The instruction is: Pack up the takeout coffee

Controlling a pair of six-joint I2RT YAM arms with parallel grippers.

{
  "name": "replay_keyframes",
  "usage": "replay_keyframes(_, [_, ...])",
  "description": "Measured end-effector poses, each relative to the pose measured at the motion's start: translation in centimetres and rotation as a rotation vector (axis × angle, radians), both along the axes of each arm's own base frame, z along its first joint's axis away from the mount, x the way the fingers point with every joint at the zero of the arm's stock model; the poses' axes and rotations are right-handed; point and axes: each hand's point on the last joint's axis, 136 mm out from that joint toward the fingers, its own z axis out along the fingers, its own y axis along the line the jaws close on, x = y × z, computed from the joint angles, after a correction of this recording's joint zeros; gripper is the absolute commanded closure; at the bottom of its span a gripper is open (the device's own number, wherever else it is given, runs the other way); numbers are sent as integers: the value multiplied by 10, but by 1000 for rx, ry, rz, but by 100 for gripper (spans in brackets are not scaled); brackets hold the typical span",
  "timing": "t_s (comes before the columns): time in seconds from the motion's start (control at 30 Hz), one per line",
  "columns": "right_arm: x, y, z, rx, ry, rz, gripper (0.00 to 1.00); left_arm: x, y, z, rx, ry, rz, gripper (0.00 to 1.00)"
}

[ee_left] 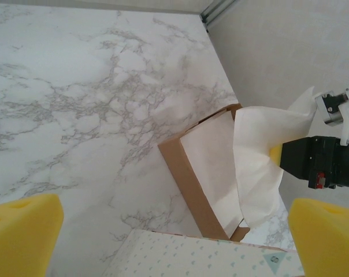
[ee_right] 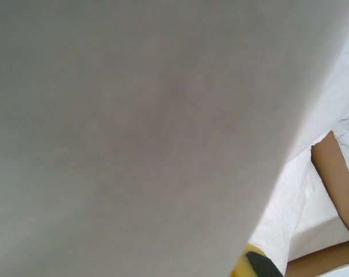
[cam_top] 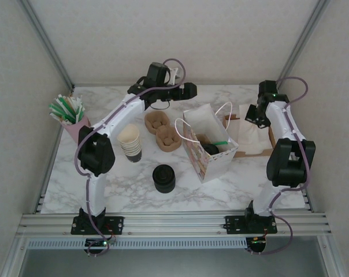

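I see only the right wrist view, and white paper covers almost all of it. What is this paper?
Observer: A napkin, pinched by the right end effector and hanging down into the brown napkin box.
Operator: Is the coffee packed already?
Observer: A dark lidded cup, seemingly the takeout coffee, sits in the open gift bag just left of that box.
Operator: And the left end effector?
Observer: Open and empty, toward the far side of the table behind the bag.
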Motion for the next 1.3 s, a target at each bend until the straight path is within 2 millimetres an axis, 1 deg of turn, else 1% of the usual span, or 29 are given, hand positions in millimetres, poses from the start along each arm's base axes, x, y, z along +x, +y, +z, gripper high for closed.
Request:
replay_keyframes(0.13, [-5, 0, 25, -4, -76, 0, 100, -5, 6, 19, -18, -35, 23, 0])
replay_keyframes(0.37, [-17, 1, 83, -13, -239, 0, 100, -26, 20, 62, -50, -112, 63, 0])
replay_keyframes(0.53, [-32, 2, 117, -17, -327, 1, 100, -50, 27, 97, -72, -173, 81, 0])
replay_keyframes(0.67, [-49, 4, 140, -12, -372, 6, 100, -73, 30, 123, -91, -220, 84, 0])
replay_keyframes(0.8, [-67, 10, 162, 8, -414, 22, 100, -100, 24, 150, -119, -267, 62, 0])
replay_keyframes(0.97, [-92, 22, 199, 64, -504, 46, 100, -138, 11, 177, -157, -307, 10, 0])
replay_keyframes(1.13, [-115, 40, 235, 156, -588, 89, 100, -171, -2, 193, -187, -321, -42, 0])
replay_keyframes(1.3, [-134, 63, 253, 277, -631, 151, 100, -191, -11, 199, -199, -325, -74, 1])
